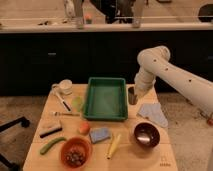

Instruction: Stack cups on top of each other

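This looks like a kitchen-style test space, with a long pale counter [40, 28] over dark cabinets [55, 60] behind a small wooden bench [165, 156] carrying a mug [65, 86], a brown bowl [146, 134] and a green tray [106, 80], the robot's gripper [133, 94] just beside that tray's right side.
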Controlling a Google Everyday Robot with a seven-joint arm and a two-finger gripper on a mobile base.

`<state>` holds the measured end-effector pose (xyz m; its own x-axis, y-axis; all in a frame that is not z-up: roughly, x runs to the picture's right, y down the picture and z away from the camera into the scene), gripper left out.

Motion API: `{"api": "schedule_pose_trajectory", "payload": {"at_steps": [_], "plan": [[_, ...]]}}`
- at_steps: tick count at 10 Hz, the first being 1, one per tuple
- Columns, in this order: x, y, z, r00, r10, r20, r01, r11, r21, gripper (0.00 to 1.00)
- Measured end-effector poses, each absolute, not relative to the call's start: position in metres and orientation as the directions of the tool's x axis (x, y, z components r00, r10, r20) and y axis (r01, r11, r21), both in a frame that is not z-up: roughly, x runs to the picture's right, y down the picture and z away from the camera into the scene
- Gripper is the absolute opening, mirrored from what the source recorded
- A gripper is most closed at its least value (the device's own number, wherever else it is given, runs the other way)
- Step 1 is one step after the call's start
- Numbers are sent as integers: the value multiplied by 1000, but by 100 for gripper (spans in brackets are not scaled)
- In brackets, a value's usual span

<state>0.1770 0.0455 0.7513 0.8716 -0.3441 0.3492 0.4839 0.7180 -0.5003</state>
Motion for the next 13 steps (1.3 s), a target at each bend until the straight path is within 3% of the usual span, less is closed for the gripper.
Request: {"api": "schedule_pose_trajectory", "payload": {"at_steps": [3,13], "plan": [[157,56,721,836,-405,370,543,707,-453,20],[132,57,731,813,-428,394,576,687,-443,20]]}}
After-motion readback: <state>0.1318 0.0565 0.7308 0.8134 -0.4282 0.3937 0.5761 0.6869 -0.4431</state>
